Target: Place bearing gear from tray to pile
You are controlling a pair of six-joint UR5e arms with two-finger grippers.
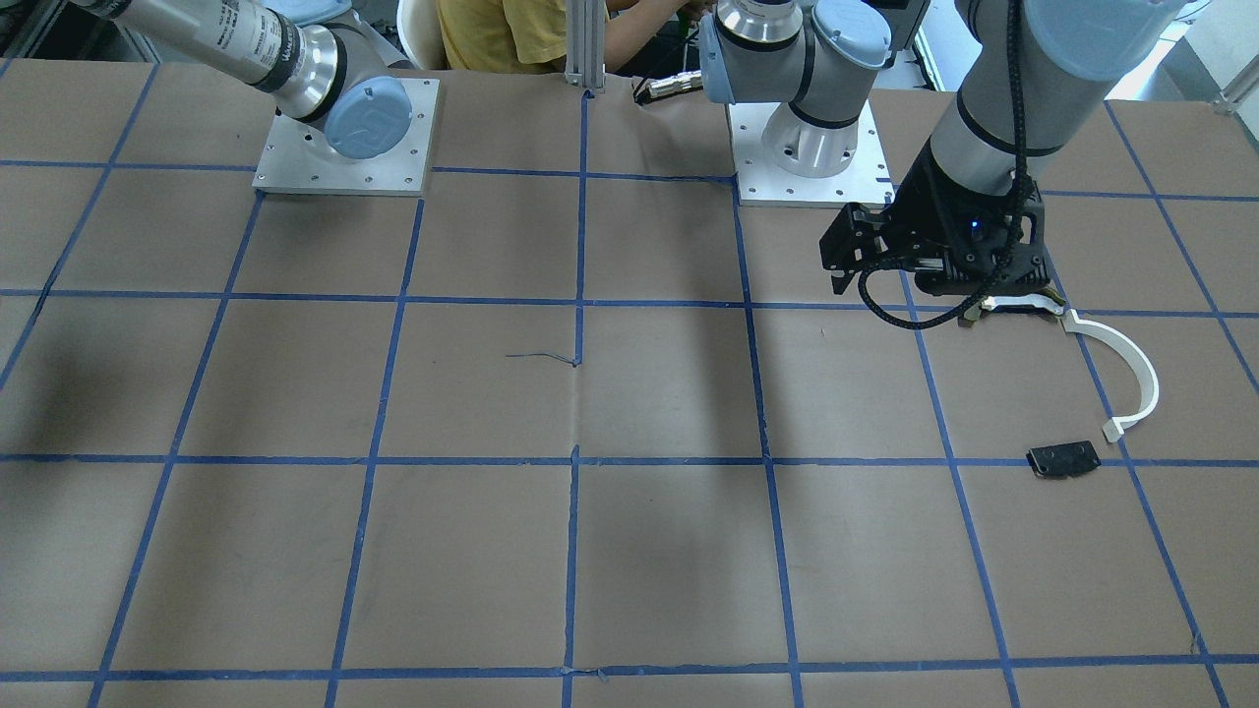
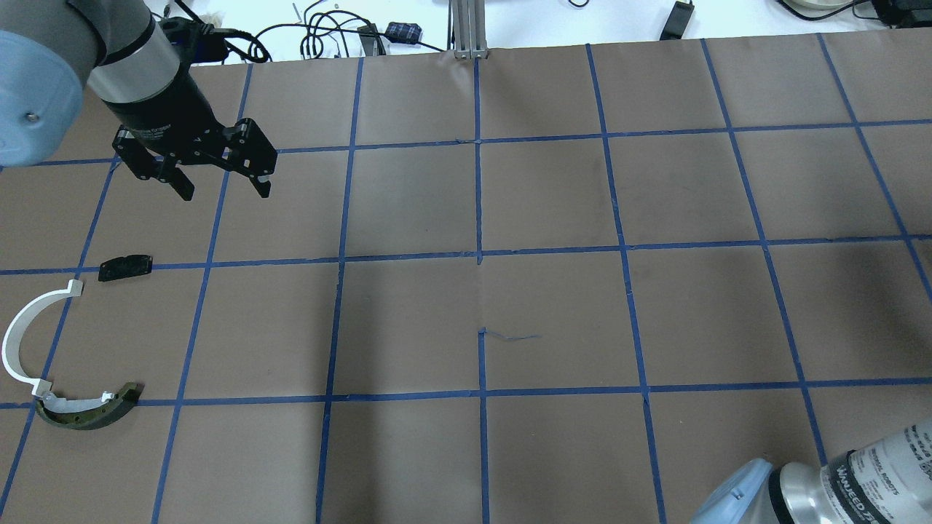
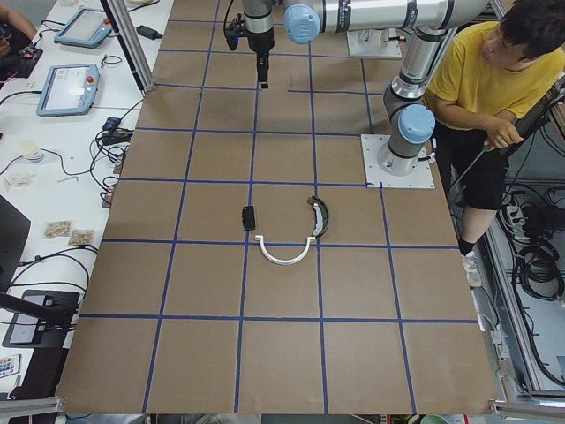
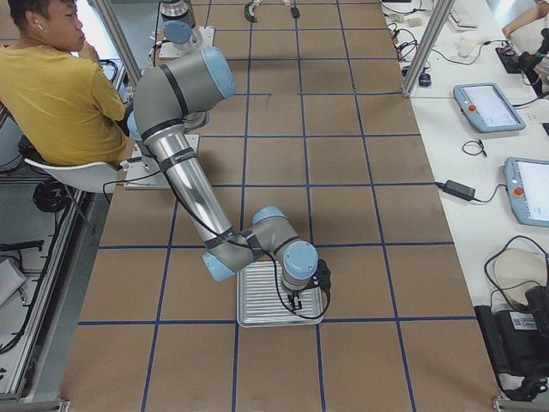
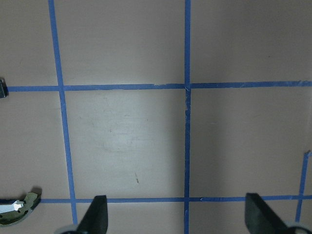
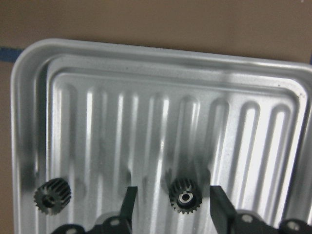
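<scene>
On tray (image 6: 29, 97), bearing gear (image 6: 185, 196) between spread right jaws, bases cropped.

In the tray (image 6: 29, 122), bearing gear (image 6: 185, 196) — between right gripper (image 6: 173, 191) fingers (image 6: 128, 204).

Faint "UNIVERSAL ROBOTS" lettering on the right arm's silver tube (image 2: 870, 473), larger print beside it illegible

The left gripper (image 2: 224, 191) is held at the upper left of the overhead view, pointed downward, with its jaws spread wide. The right arm (image 4: 184, 180) is bent low toward the lower centre of the right-side view, and the right gripper (image 6: 173, 207) is likewise held parted, fingers (image 6: 127, 204) directed down.
</scene>
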